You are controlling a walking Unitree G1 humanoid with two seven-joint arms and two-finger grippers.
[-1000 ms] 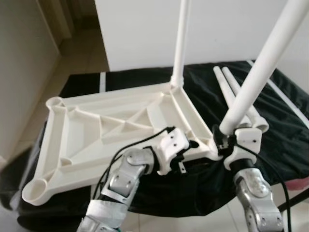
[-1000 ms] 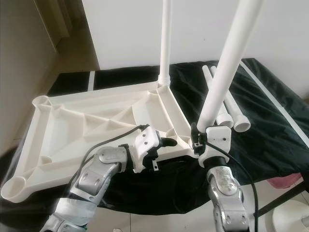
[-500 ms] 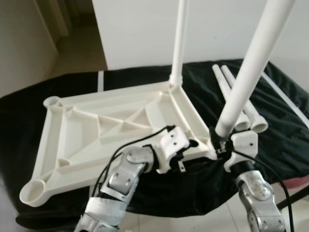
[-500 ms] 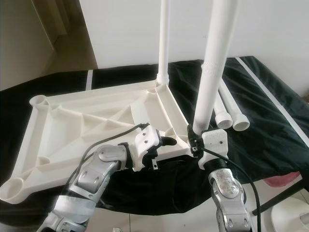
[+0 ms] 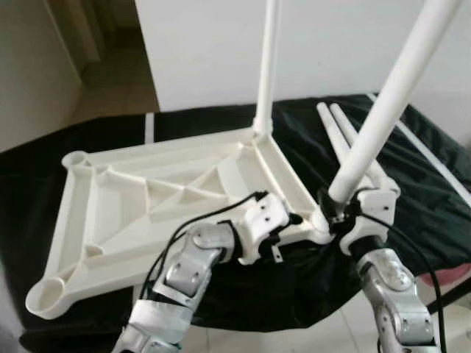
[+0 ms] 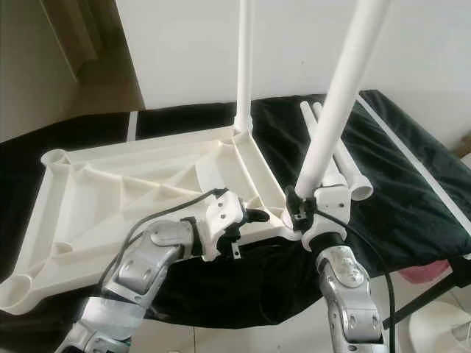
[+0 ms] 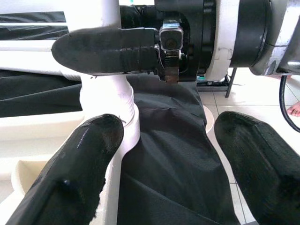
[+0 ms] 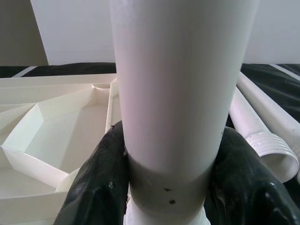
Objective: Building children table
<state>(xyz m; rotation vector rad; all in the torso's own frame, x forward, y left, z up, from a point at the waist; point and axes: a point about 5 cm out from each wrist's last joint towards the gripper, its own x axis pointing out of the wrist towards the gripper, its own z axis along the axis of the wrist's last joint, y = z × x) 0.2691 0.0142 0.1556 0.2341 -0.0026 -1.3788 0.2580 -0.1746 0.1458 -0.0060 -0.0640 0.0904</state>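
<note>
Tabletop (image 5: pixel 147 206), white and turned underside up, lies across the middle of both eye views on our black-draped bench (image 5: pixel 434 191), its long axis running from lower left to upper right. One leg (image 5: pixel 266 66) stands upright in the far corner socket, just above centre. Our right end effector (image 6: pixel 303 209), at centre right, is clenched round a second leg (image 6: pixel 340 88) at the near right corner; that leg tilts, its top leaning toward the upper right. Two spare legs (image 5: pixel 346 136) lie flat on the cloth beyond it, side by side, pointing up and left.

Our right wrist view adds both black fingers (image 8: pixel 101 183) pressed against the leg's base. Our left wrist view adds the left end effector (image 7: pixel 164 140) released, fingers apart beside the corner socket (image 7: pixel 117 112), facing the right one's finger.
</note>
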